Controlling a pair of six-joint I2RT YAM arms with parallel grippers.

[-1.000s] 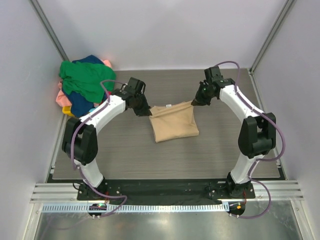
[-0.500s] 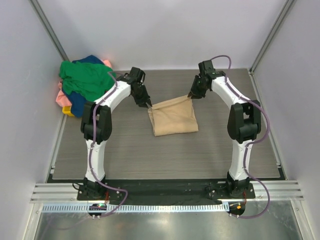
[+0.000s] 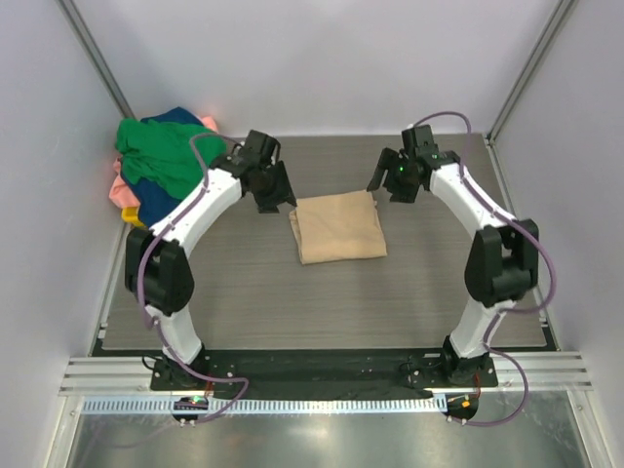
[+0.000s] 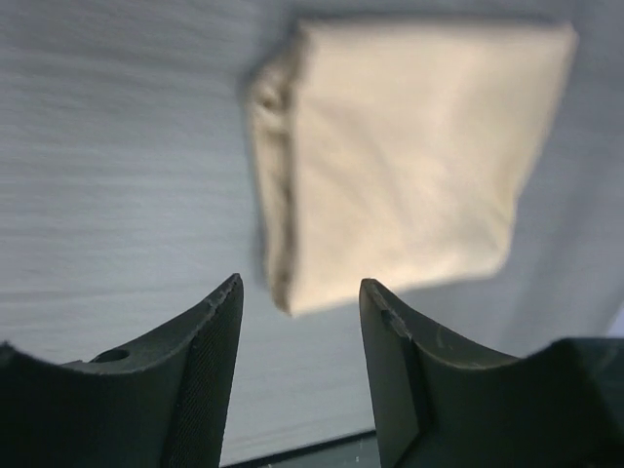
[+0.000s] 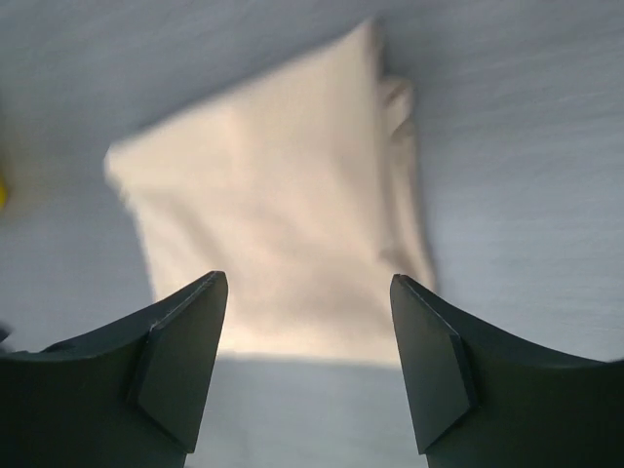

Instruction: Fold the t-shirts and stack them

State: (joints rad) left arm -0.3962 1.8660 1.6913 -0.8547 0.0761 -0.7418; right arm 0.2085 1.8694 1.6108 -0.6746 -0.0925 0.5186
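— On the table [image 3: 244, 292], about halfway across, what has just changed?

— Largest first: the tan t-shirt [image 3: 338, 227]. A second ago its far edge was pinched and strung up between my two grippers. Now it lies flat as a folded, roughly square packet at the table's centre, and no part of me touches it. My left gripper [image 3: 275, 199] stands just off its far left corner and my right gripper [image 3: 394, 187] just off its far right corner, both raised clear. Each wrist view shows my two dark fingers [image 4: 195, 380] spread apart, with nothing between them and the packet lying below. I judge this shirt's fold finished and let go, so it can serve as the base of the stack.

— And the count, biggest to smallest?

— One table. One loose heap of t-shirts [image 3: 161, 166] in the far left corner, well apart from the packet. It is green on top, navy blue beneath and pink at the edges, so three colours show, but I cannot tell how many garments that makes. One folded tan t-shirt. Two grippers, both with fingers parted and carrying nothing. One sliver of something yellow [image 3: 133, 218] under the heap's near edge, too little visible to name. By my reckoning the whole heap is yet to be folded.
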